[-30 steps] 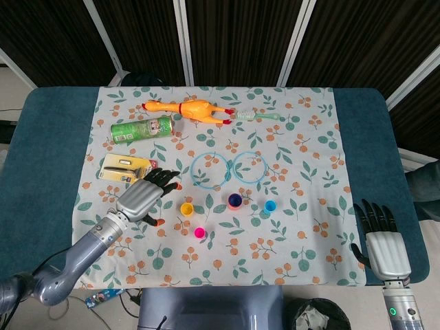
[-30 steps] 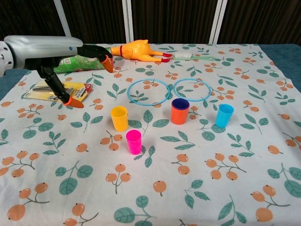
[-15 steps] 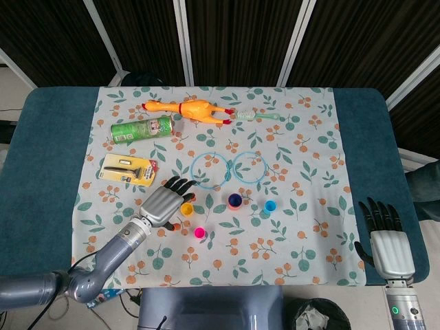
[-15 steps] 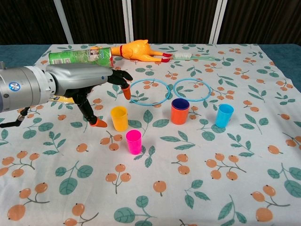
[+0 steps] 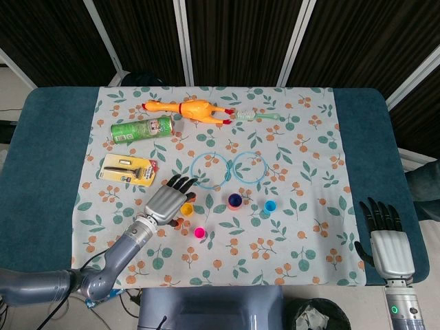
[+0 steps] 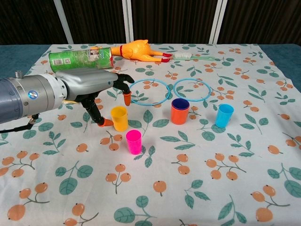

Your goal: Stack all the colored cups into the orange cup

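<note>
Seemingly, yellow cup between spread fingers

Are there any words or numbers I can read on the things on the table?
Green can: it has printing, but too blurred to read.
Yellow card pack: print too small to read.
Round blue badge on the left arm: a mark, not readable.
Cups, rings, rubber chicken, toothbrush: no words show.

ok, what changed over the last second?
The left robot hand moved right, from over the razor pack to the yellow cup; its fingers bracket the cup, and whether they touch it is unclear. It holds nothing. The right robot hand, the other cups, rings and clutter stayed put.
</note>
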Robot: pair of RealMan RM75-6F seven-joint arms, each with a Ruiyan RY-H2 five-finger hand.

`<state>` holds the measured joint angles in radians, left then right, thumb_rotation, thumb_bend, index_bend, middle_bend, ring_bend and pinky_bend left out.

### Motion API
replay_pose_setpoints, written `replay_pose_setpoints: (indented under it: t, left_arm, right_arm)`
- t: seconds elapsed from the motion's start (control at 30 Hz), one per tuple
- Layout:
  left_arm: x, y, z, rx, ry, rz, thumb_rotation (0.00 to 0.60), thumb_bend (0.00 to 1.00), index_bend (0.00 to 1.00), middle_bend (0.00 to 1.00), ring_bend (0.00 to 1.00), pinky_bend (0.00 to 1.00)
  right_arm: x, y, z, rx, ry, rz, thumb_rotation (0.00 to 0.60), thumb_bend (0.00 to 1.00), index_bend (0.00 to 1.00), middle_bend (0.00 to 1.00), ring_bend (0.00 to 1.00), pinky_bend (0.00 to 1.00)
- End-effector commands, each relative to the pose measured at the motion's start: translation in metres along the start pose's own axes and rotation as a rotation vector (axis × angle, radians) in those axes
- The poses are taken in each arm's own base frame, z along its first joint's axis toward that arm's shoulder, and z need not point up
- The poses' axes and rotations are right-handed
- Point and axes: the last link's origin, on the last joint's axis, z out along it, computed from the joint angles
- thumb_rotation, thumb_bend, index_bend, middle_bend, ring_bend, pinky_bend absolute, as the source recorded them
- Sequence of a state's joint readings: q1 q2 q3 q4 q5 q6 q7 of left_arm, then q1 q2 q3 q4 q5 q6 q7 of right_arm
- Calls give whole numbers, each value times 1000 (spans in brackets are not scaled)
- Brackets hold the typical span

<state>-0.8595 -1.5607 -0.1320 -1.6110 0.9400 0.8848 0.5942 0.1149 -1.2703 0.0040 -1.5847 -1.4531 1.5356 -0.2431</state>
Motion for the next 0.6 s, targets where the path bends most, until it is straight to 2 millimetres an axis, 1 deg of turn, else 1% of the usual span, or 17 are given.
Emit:
replay_pose_setpoints:
  t: [0.03, 0.23, 0.47, 0.6]
  left_arm:
    - [-1, -1, 2, 8, -3, -2, 600, 236, 376, 0, 0, 0]
    - [-5, -3, 8, 20, -17, -8, 600, 242, 387, 3, 0, 0]
    - [-6, 1, 10, 4, -22, -13, 600, 262, 410, 13, 0, 0]
    - [-6, 4, 11, -4, -18, -11, 600, 291, 451, 28, 0, 0]
  right_arm:
    - [0, 0, 0, -3, 2, 2, 600, 369, 0, 0, 0, 67]
    - [0, 0, 0, -7, 7, 7, 600, 369, 0, 0, 0, 67]
    - [0, 1, 1, -14, 5, 9, 600, 369, 0, 0, 0, 67]
    - [-1, 1, 1, -13, 3, 10, 600, 369, 0, 0, 0, 67]
